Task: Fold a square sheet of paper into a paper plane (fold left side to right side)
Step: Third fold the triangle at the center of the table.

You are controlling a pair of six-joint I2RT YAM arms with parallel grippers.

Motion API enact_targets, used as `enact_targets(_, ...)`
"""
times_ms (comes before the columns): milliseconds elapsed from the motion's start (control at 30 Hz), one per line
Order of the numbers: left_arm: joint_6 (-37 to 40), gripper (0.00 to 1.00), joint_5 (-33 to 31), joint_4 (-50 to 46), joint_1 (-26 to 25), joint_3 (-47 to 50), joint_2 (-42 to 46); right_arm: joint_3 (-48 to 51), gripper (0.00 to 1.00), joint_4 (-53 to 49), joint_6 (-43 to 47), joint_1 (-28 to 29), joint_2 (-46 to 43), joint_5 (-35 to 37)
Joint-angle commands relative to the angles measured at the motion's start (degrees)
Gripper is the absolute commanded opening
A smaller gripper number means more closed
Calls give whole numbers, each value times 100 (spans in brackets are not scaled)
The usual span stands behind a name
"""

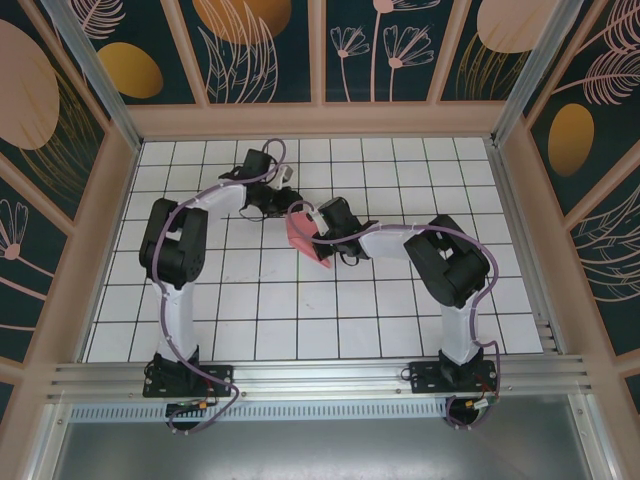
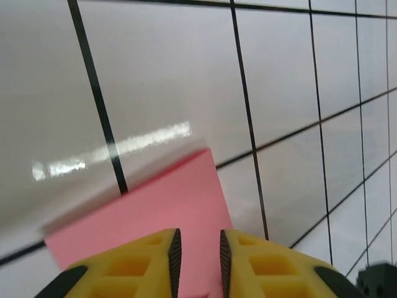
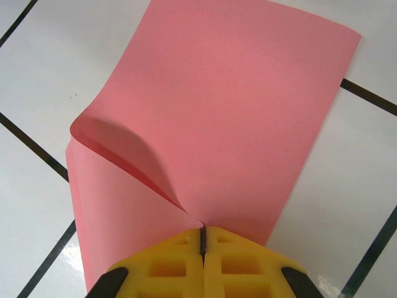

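The square sheet of paper (image 3: 236, 112) lies mid-table (image 1: 260, 300), extending straight ahead of the right pincer (image 3: 203, 239), which is clamped on its near edge, one flap curled up. The left pincer (image 2: 198, 248), jaws narrowly apart, stands at the sheet's other side.

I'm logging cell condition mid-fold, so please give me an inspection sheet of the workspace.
Surface: white gridded table, glossy.
Job's things: square sheet of paper, pink, one side curled over, not yet creased flat.
Clutter: nothing seen.
Hands: right hand shut on the paper's edge; left hand has its jaws slightly apart, with nothing between them.
Cables: purple cables run along both arms.
Surroundings: floral wall panels; metal rail at the near edge.
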State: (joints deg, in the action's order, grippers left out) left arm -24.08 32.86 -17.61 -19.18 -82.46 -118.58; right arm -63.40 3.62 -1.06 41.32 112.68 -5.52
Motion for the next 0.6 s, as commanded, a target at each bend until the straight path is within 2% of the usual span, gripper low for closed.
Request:
enact_targets(0, -293, 24, 317, 237, -42, 608, 446, -43, 0, -370, -103, -9, 305, -125)
enact_targets(233, -640, 21, 602, 778, -209, 1155, 588, -76, 0, -422, -88, -1, 311, -90)
enact_targets(567, -843, 19, 536, 1012, -367, 1277, 477, -116, 0, -465, -79, 23, 317, -72)
